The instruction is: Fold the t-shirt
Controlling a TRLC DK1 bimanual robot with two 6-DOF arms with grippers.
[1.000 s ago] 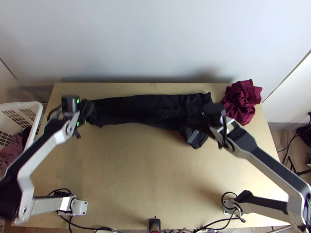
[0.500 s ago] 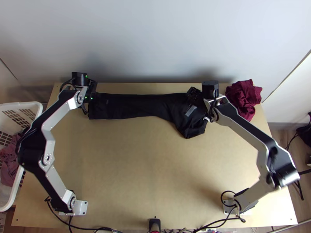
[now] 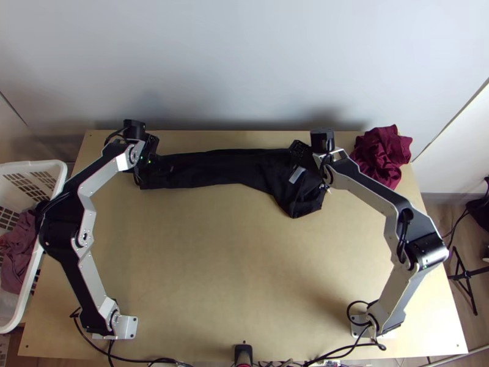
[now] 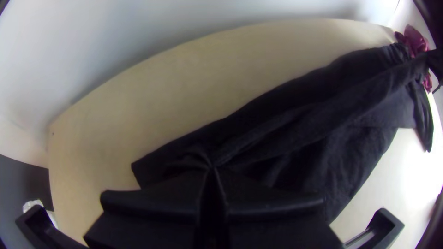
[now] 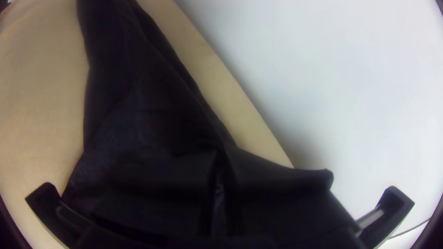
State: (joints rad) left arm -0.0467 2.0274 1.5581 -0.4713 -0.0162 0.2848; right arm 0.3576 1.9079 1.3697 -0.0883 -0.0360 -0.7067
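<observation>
Across the back of the table the black t-shirt (image 3: 220,167) lies in a long narrow strip, its right part wider and hanging toward the near side. At its left end is my left gripper (image 3: 148,166); my right gripper (image 3: 301,164) is over the far edge of its right part. In the left wrist view, my left gripper (image 4: 212,171) is shut on the t-shirt (image 4: 304,133), pinching a raised ridge of cloth. In the right wrist view, my right gripper (image 5: 221,154) is closed on the fabric (image 5: 138,101), fingers nearly together.
A crumpled dark red cloth (image 3: 383,156) lies at the table's back right corner. A white basket (image 3: 58,174) with clothes stands beyond the left edge. A pale wall (image 3: 244,67) rises behind the table (image 3: 226,263), whose middle and near part show bare wood.
Both grippers first went toward the back, carrying the cloth's ends along; since then the left has come slightly right and nearer, the right slightly left. The shirt's hanging right part shifted backward.
</observation>
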